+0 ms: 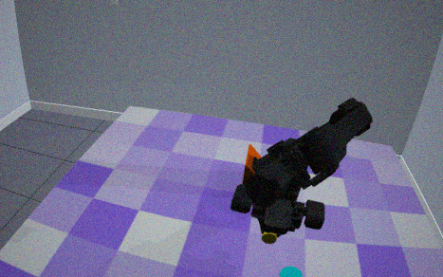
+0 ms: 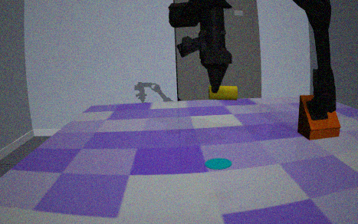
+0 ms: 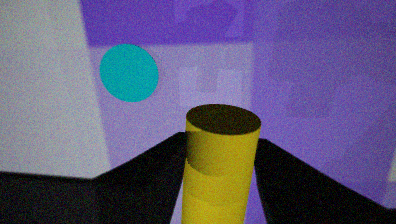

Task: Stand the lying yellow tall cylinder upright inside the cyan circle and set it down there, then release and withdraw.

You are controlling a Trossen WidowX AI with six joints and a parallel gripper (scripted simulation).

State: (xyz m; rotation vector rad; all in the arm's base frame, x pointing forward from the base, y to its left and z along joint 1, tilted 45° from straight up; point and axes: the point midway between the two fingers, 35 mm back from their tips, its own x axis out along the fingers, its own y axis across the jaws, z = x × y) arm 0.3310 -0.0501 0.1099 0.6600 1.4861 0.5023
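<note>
Aloft, gripper (image 2: 215,89) pinching yellow cylinder (image 2: 224,92) lying horizontal between its fingers, cyan circle (image 2: 218,163) well below

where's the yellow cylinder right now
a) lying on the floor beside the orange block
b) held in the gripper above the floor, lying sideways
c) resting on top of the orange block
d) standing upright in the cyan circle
b, the gripper is shut on the yellow cylinder, which hangs horizontal above the floor, away from the cyan circle.

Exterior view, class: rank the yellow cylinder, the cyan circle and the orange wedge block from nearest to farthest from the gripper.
1. Yellow cylinder: clamped in the gripper, lifted, lying sideways.
2. Orange wedge block: on the floor to the right, by the arm's base.
3. Cyan circle: flat on the floor, well below and nearer the camera.
</note>
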